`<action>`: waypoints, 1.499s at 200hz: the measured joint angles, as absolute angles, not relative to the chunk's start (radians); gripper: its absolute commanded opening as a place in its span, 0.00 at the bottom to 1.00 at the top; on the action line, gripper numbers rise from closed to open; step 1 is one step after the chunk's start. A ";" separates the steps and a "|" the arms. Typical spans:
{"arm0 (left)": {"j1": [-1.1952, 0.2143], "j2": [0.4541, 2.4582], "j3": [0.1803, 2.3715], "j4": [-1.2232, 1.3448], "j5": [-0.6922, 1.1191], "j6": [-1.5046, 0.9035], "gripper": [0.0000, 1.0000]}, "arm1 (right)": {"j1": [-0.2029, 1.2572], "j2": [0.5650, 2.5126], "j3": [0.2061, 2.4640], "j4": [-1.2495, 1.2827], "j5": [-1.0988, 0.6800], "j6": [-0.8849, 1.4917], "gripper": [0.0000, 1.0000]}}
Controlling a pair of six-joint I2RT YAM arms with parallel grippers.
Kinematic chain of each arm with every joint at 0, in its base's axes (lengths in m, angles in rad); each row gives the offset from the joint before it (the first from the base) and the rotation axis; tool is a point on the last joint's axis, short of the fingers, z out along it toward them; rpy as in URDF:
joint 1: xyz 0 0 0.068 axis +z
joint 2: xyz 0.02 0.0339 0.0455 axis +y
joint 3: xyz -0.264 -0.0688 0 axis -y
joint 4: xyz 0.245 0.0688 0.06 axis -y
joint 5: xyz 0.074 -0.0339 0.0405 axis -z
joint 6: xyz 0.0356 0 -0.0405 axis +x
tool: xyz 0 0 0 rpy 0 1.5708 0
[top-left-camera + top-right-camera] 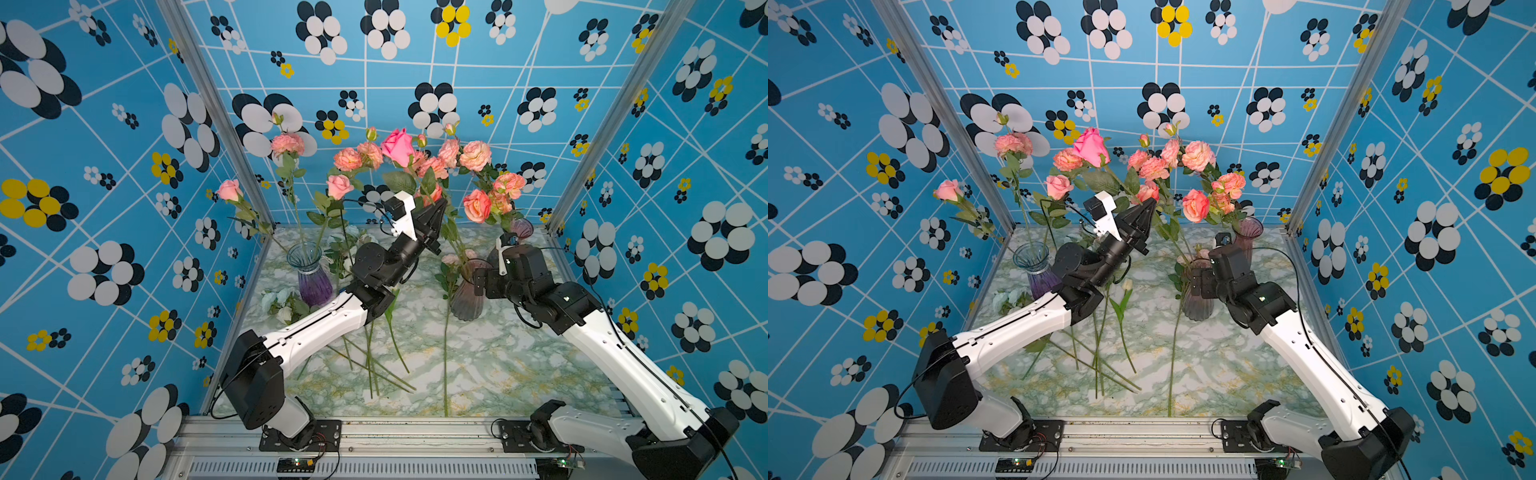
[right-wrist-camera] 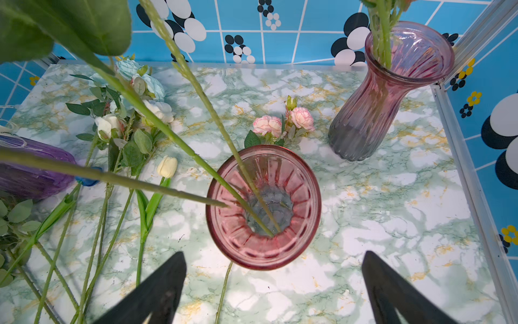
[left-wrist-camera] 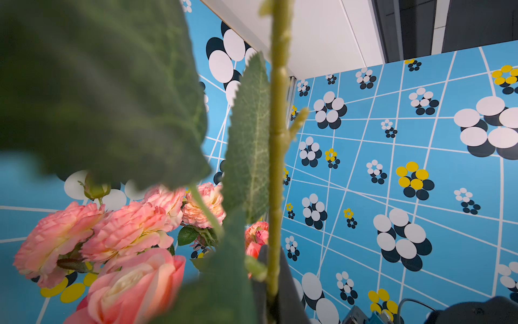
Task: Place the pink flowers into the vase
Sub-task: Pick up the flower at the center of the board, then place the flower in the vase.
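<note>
Pink flowers point(image 1: 398, 146) rise over a green-and-white marbled table point(image 2: 392, 210), boxed in by blue walls point(image 1: 415, 66) printed with dot blossoms. Blooms peach to deep pink, some ruffled, on thin leafy green stems. Left gripper point(image 1: 441, 204) clamped on one rose stem, raised beside pink vase point(image 2: 263, 259); one cut stem end sits at its rim. Right gripper point(image 2: 274, 254) spread wide above that vase.

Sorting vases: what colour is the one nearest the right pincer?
Ribbed pink vase, clearest in right wrist view.

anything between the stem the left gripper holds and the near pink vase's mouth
Nothing visible blocks it. The held stem has its tip just over the rim of the pink vase. Two other stems inside the vase cross the opening beside it, leaving open space.
</note>
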State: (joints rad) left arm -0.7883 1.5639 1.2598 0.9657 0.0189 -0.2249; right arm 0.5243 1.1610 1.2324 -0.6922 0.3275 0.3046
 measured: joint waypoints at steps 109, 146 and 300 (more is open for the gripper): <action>-0.829 1.727 1.179 1.053 -0.049 -0.243 0.29 | 0.507 1.159 1.202 -0.692 0.313 0.316 0.99; -0.853 1.729 1.130 1.044 -0.074 -0.245 0.63 | 0.506 1.159 1.202 -0.691 0.301 0.323 0.99; -0.872 1.546 1.084 0.562 -0.041 -0.174 1.00 | 0.502 1.165 1.202 -0.731 0.222 0.331 0.99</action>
